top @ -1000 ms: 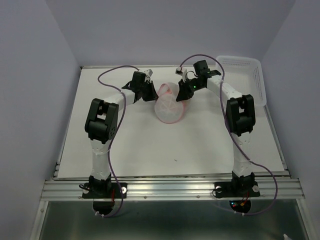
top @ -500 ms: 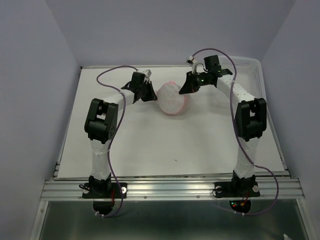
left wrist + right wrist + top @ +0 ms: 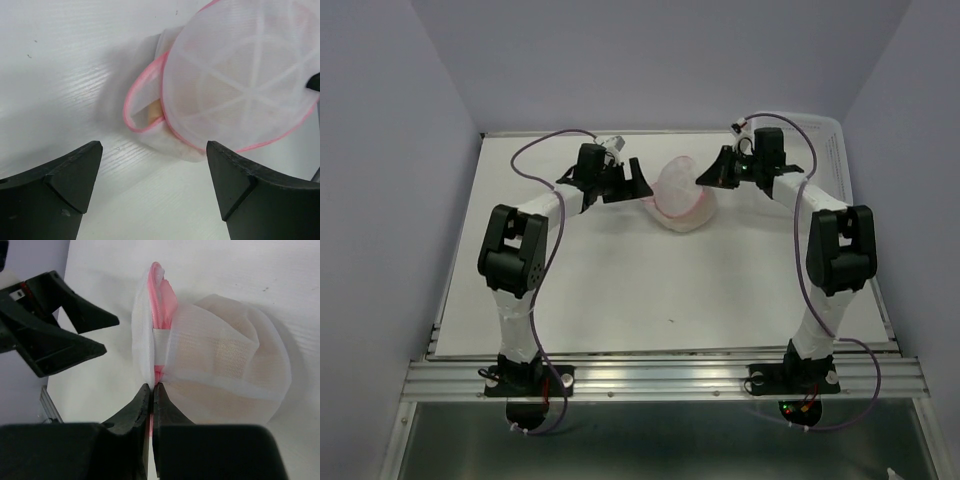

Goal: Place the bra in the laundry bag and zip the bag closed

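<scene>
Pinching the laundry bag (image 3: 225,360), right fingers (image 3: 131,410); left wrist shows bra (image 3: 154,110) inside.

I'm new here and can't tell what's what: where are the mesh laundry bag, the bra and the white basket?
laundry bag (image 3: 240,85), left wrist view, on its mesh dome.
bra (image 3: 153,110), left wrist view, peach fabric showing in the bag's opening.
white basket (image 3: 833,150), top external view, its perforated side wall.
</scene>
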Robot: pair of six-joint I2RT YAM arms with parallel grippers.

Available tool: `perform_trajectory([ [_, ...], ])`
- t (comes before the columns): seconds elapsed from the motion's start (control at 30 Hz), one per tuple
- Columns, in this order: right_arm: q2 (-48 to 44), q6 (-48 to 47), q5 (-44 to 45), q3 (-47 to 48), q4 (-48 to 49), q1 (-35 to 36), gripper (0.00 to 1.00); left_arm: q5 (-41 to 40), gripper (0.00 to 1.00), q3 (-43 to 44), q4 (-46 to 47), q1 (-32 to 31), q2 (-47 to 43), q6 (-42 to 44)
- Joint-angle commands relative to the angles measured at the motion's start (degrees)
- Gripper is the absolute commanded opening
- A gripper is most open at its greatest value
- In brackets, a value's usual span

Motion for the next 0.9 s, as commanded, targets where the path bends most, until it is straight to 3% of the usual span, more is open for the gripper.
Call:
perform_trajectory([
  [0.0, -6.1, 10.2, 8.8, -3.5, 11.6, 0.2, 0.01, 1.3, 0.99, -1.2, 3.7, 0.3, -7.1, -0.3],
  [0.2, -14.1, 21.3, 24.5, -12.5, 17.1, 2.9, 0.01, 1.2, 0.99, -3.6, 4.9, -2.5, -12.3, 1.3],
  [0.3, -17.4, 23.1, 37.6, -13.7, 16.3, 7.3, 0.01, -0.8, 0.99, -3.5, 4.5, -7.6, -14.8, 6.9],
  [0.53, -18.0, 30.7, 43.5, -14.8, 14.8, 9.5, 0.01, -1.6, 0.97, -2.8, 5.7, -14.6, -15.2, 11.1],
  [0.87, -19.6, 34.5, 51.2, -16.7, 15.2, 11.9, 0.01, -2.3, 0.76, -0.1, 10.0, -15.6, -9.6, 5.4],
])
